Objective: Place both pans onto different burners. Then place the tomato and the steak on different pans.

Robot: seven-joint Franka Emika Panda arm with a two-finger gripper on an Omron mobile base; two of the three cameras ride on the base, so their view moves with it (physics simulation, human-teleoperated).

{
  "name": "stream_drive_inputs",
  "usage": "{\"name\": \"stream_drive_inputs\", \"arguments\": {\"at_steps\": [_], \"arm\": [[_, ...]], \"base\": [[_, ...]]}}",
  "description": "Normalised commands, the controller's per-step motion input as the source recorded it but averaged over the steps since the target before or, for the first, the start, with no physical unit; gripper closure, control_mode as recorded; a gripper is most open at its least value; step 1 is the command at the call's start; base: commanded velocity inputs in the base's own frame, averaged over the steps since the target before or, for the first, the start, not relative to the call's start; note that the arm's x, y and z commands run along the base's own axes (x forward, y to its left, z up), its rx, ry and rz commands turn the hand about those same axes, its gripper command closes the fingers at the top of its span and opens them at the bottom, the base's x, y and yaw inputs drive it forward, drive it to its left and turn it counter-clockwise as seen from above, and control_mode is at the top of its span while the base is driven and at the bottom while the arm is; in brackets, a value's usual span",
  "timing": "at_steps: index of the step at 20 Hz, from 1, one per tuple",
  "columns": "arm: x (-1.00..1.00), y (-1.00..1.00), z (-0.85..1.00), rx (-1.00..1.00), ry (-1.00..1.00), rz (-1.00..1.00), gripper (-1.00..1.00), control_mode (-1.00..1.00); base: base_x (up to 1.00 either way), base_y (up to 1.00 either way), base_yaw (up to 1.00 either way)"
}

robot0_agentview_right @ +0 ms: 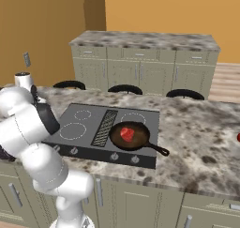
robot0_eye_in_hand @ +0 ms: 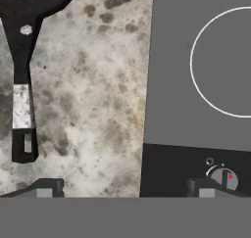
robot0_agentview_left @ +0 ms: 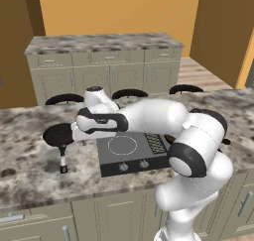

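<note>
Broadly, a speckled stone counter [robot0_agentview_right: 197,128] carries a flat dark grey cooktop [robot0_agentview_right: 89,110] with white burner circles and a ribbed centre strip [robot0_agentview_right: 104,126]. On the cooktop's right near burner sits the brown-inside pan [robot0_agentview_right: 130,136], its black handle pointing right and toward the near edge, and the steak [robot0_agentview_right: 127,133] lies inside it. The all-black pan [robot0_agentview_left: 58,134] rests on the bare counter just left of the cooktop, its long light-tipped handle [robot0_eye_in_hand: 22,105] pointing toward the near edge. Above the strip between that handle and the cooktop's left edge hangs the gripper [robot0_eye_in_hand: 125,188], its jaws spread wide with nothing between them. At the right base view's far right edge, a small red sliver, probably the tomato [robot0_agentview_right: 238,137], shows on the counter.
</note>
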Motion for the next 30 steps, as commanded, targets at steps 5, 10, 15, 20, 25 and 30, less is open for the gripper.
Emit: {"name": "stream_drive_inputs", "arguments": {"at_steps": [5,10,15,20,25,30], "arm": [[0.00,0.70,0.00,0.00,0.00,0.00,-1.00,-1.00],[0.03,0.57,-0.01,0.00,0.00,0.00,-1.00,-1.00],[0.00,0.35,-0.02,-0.02,0.00,0.00,-1.00,-1.00],[0.00,0.06,-0.05,-0.01,0.00,0.00,-1.00,-1.00],[0.06,0.06,-0.27,0.00,-0.01,0.00,-1.00,-1.00],[0.13,0.09,-0.31,0.00,-0.03,0.00,-1.00,-1.00]], "base": [[0.00,0.00,0.00],[0.00,0.00,0.00],[0.00,0.00,0.00],[0.00,0.00,0.00],[0.00,0.00,0.00],[0.00,0.00,0.00]]}}
